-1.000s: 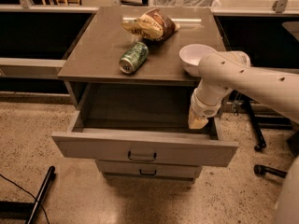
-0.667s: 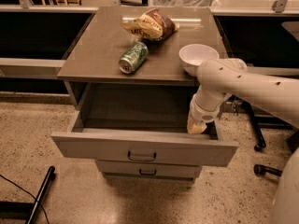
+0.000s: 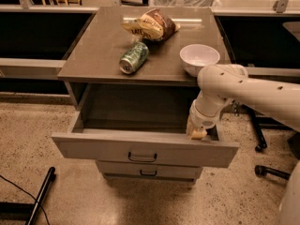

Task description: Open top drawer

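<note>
Whether the gripper [image 3: 197, 133] is open or closed cannot be told. It points down at right of centre, its tan tip at the right end of the top drawer [image 3: 93, 148], just behind the front panel. That drawer stands pulled out across the lower middle. Above, the cabinet top [image 3: 93, 55] carries a white bowl [image 3: 199, 58], a green can [image 3: 133, 57] on its side and a snack bag [image 3: 151, 25].

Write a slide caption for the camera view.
Top drawer open, gripper at its front edge; can, bag, bowl on cabinet.
</note>
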You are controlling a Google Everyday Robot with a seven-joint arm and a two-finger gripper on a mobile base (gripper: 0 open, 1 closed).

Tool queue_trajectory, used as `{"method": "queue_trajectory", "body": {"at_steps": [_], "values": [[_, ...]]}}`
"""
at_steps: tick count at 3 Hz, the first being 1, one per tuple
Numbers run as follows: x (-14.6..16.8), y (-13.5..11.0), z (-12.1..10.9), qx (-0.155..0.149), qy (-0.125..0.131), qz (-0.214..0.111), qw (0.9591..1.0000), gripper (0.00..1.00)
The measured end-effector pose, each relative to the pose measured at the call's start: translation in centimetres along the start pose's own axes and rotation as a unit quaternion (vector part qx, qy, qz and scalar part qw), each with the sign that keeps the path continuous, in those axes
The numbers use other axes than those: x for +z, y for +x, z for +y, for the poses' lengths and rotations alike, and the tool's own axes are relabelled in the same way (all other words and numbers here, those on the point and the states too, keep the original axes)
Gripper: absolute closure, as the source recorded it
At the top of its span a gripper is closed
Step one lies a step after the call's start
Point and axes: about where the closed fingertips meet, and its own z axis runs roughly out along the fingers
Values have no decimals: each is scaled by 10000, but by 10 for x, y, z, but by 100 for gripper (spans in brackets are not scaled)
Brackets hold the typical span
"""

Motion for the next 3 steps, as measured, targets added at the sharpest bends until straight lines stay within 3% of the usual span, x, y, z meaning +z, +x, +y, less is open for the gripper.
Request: {"method": "queue_trajectory", "body": {"at_steps": [1,2,3], "values": [[0,0,0,0,0,0,10000,12],[0,0,0,0,0,0,10000,0],[0,0,0,-1,1,0,10000,0]]}}
